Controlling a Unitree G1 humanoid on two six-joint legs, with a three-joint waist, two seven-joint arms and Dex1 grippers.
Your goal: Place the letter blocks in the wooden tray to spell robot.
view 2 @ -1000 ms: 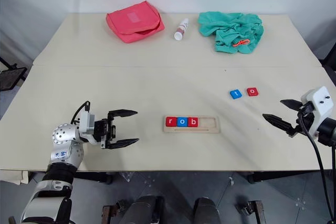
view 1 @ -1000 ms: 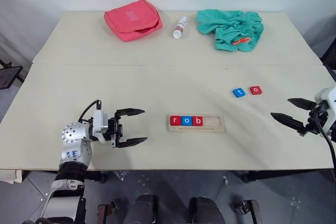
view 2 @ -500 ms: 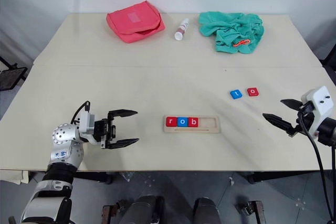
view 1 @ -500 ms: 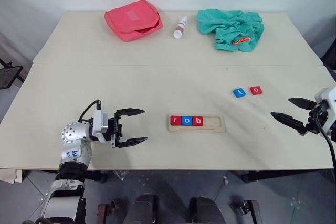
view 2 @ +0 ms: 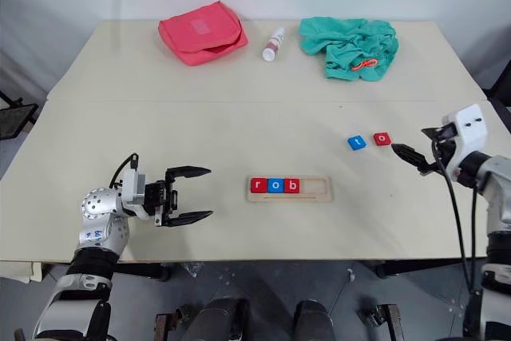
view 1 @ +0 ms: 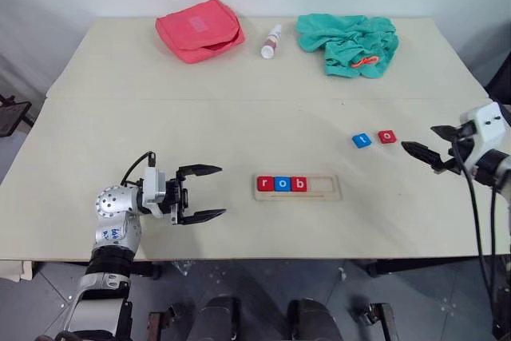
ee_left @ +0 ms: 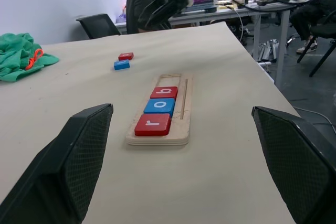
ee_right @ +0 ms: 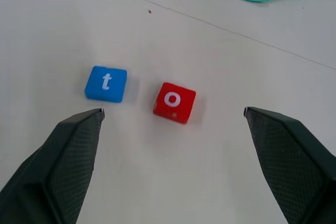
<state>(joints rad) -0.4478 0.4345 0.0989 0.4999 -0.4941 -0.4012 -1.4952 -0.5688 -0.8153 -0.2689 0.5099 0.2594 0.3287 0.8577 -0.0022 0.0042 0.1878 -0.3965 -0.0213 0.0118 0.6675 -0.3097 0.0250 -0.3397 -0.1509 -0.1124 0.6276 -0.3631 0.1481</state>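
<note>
Tray holds r-o-b. Right gripper open, empty, facing red o; next: straddle it, close. Left gripper open, idle.

Office or lab: desks with cables, black office chairs, seated person.

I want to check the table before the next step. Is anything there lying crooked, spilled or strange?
Nothing is spilled or damaged. The small white bottle lies on its side between the red pouch and the crumpled green cloth. The red o block sits slightly turned beside the blue t block. The wooden tray holds r, o, b in a neat row.
</note>
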